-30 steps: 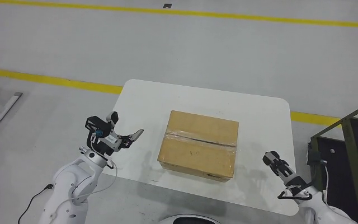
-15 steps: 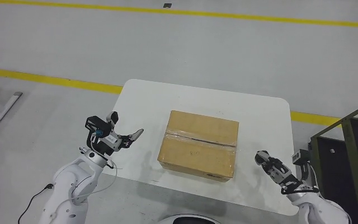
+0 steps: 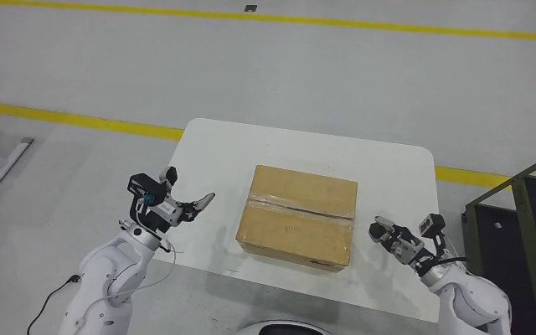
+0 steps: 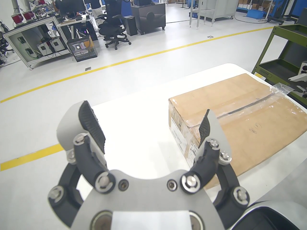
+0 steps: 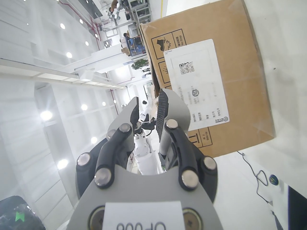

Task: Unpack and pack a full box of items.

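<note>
On table [image 3: 394, 167] near cart [image 4: 275, 66], box [image 3: 297, 213] (taped)

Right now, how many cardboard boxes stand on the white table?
1. The cardboard box sits near the middle of the table, its flaps closed; whatever it holds is hidden.

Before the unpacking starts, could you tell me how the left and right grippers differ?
The left gripper is spread wide; the right gripper shows only a narrow gap between its fingers. The right gripper sits nearer the box than the left gripper does. Both are empty but only the right one points roughly toward the box.
</note>
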Action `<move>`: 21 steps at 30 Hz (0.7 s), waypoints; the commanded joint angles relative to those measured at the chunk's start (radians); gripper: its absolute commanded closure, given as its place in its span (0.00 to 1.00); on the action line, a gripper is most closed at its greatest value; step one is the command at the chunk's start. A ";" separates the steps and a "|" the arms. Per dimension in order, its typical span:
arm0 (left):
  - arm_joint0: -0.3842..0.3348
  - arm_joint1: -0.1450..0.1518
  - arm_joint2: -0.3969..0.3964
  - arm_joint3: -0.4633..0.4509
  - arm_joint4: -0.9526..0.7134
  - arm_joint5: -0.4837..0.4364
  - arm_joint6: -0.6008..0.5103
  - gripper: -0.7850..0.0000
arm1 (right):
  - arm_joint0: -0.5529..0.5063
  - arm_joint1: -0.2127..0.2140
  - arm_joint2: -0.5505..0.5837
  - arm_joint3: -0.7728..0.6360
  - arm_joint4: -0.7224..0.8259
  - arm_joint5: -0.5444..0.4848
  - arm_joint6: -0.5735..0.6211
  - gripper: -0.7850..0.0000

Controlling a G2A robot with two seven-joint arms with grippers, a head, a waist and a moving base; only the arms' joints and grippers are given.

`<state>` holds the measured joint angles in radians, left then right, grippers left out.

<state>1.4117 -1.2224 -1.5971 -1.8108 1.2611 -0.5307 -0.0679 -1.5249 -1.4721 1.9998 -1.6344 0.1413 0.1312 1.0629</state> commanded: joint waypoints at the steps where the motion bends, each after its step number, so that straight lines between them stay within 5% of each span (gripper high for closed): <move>1: 0.000 0.000 0.000 0.000 0.000 0.000 0.000 0.00 | 0.001 0.005 -0.016 -0.003 -0.033 -0.006 -0.020 0.52; 12: 0.000 0.000 0.000 0.000 0.000 0.000 0.000 0.00 | 0.008 0.023 -0.109 -0.027 -0.121 -0.025 -0.115 0.65; 21: 0.000 0.000 0.000 0.000 0.000 0.000 0.000 0.00 | 0.014 0.038 -0.152 -0.040 -0.140 -0.024 -0.163 0.65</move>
<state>1.4117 -1.2224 -1.5971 -1.8108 1.2611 -0.5307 -0.0679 -1.5104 -1.4361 1.8500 -1.6699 0.0020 0.1092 0.9046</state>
